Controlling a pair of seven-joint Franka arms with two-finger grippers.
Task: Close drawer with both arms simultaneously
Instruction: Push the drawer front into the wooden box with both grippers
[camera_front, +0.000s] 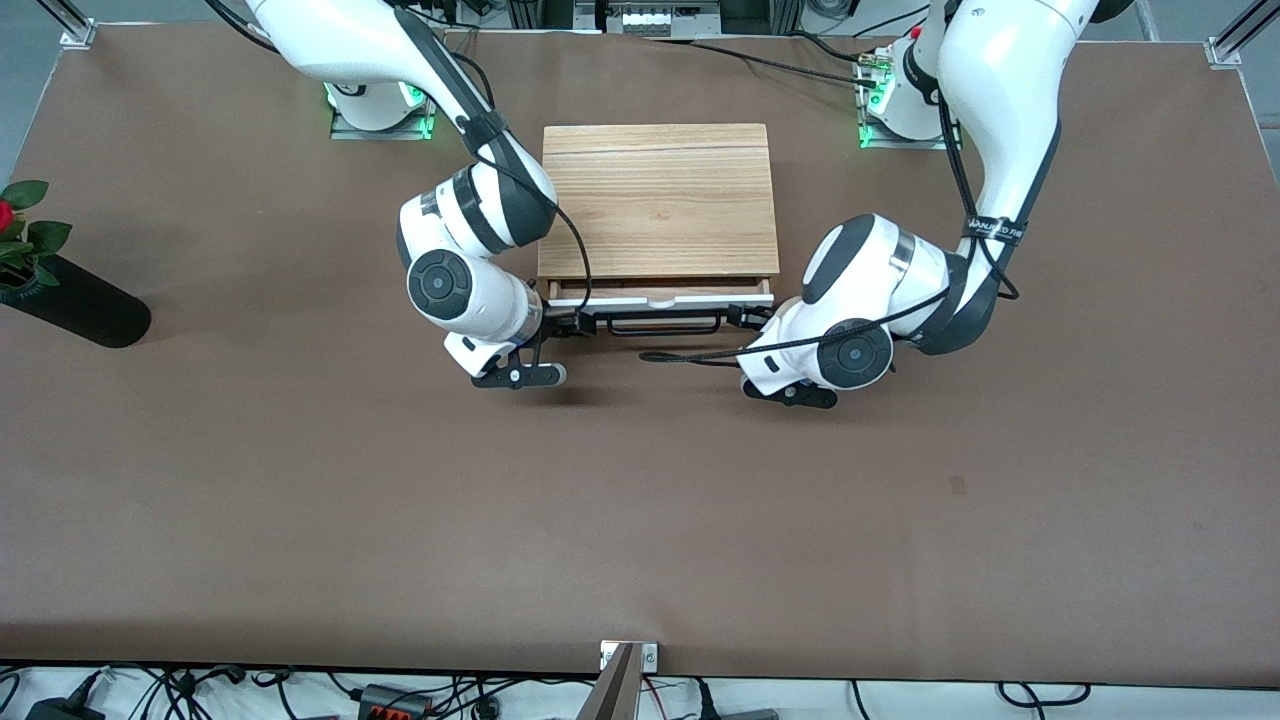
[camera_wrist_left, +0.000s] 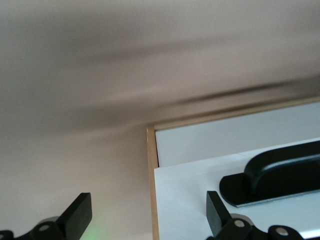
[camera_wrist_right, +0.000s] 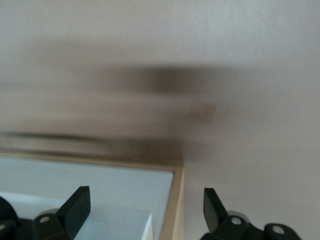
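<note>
The oak-topped box (camera_front: 660, 200) stands mid-table between the arms' bases. Its drawer (camera_front: 660, 298) is pulled out a little, showing a thin strip of light-wood tray, the white front panel and the black wire handle (camera_front: 665, 323). My right gripper (camera_front: 578, 322) is open at the panel's end toward the right arm. My left gripper (camera_front: 745, 316) is open at the other end. In the left wrist view the gripper (camera_wrist_left: 147, 217) straddles the panel's (camera_wrist_left: 195, 200) corner, with the handle's foot (camera_wrist_left: 275, 175) beside one finger. In the right wrist view the gripper (camera_wrist_right: 145, 210) straddles the box's wooden edge (camera_wrist_right: 175, 200).
A black vase with a red rose (camera_front: 70, 300) lies at the right arm's end of the table. A black cable (camera_front: 690, 356) loops out from my left arm just nearer the camera than the handle. A metal bracket (camera_front: 628, 655) sits at the table's near edge.
</note>
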